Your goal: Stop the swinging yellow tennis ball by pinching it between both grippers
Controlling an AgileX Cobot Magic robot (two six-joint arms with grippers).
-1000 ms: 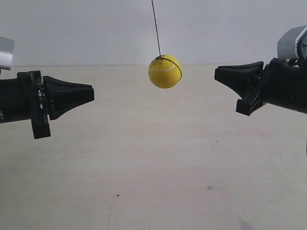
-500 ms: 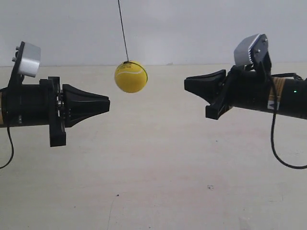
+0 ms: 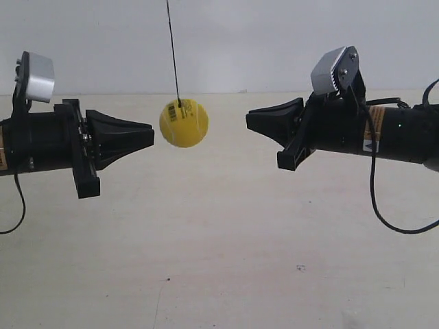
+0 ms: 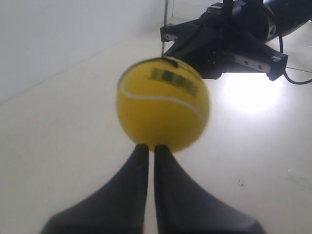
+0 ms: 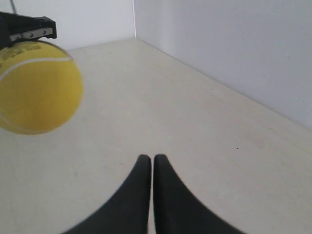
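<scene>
The yellow tennis ball (image 3: 184, 123) hangs on a thin dark string (image 3: 171, 48) between the two arms, above the table. My left gripper (image 3: 152, 133) is the arm at the exterior view's left. It is shut, and its pointed tip sits just short of the ball, or touching it. In the left wrist view the ball (image 4: 163, 105) fills the space right above the left gripper (image 4: 151, 147). My right gripper (image 3: 248, 122) is shut too, a clear gap from the ball's other side. In the right wrist view the ball (image 5: 36, 87) lies off to one side of the right gripper (image 5: 150, 158).
A pale tabletop (image 3: 226, 260) spreads below, with a white wall (image 3: 274, 41) behind it. A black cable (image 3: 384, 219) loops down from the arm at the exterior view's right. Each wrist carries a silver-grey box (image 3: 334, 70).
The ball has dropped a little and turned, showing its black print. The right gripper has moved in toward the ball. The left gripper has risen slightly.
</scene>
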